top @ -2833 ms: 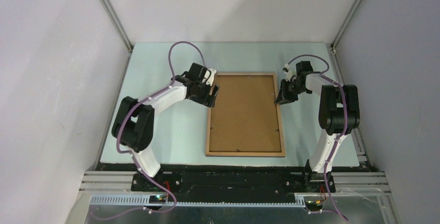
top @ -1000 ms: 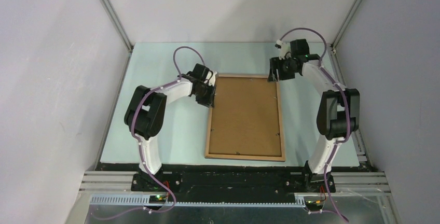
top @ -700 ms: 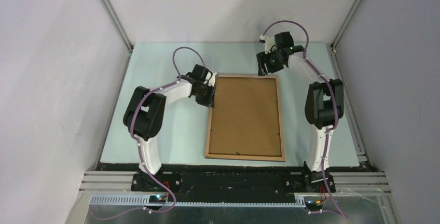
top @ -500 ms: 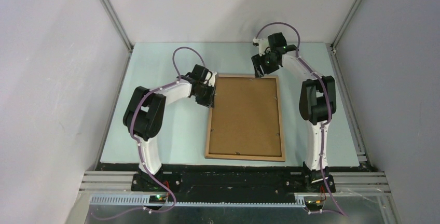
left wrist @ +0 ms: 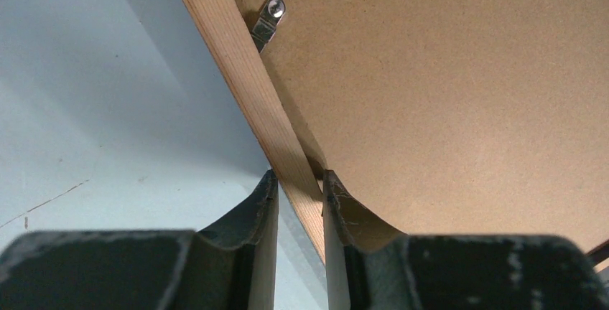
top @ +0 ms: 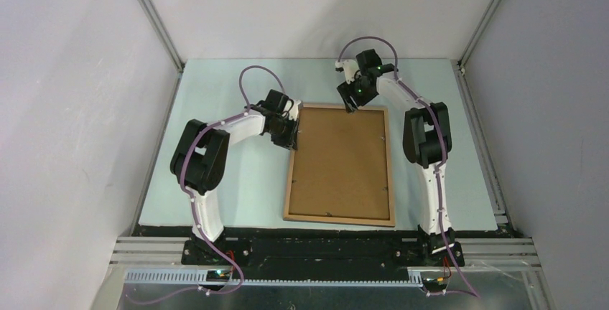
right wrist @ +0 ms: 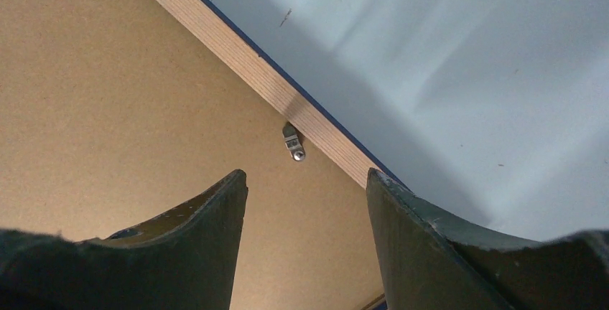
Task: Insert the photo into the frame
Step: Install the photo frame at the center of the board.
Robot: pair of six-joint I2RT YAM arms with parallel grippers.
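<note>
The frame lies face down in the middle of the table, its light wood border around a brown backing board. My left gripper is shut on the frame's left border near the far corner. In the left wrist view the wood strip runs between the fingers of that gripper. My right gripper hovers open over the frame's far edge. In the right wrist view its fingers straddle a small metal clip by the border. The photo is out of view.
Another metal clip sits on the left border, ahead of the left gripper. The pale table is walled by grey panels left, right and behind. The arm bases stand at the near edge.
My right arm has swung from the frame's right side up and leftward to the middle of its far edge, and its gripper has opened. The left gripper has closed on the frame and has barely moved.
</note>
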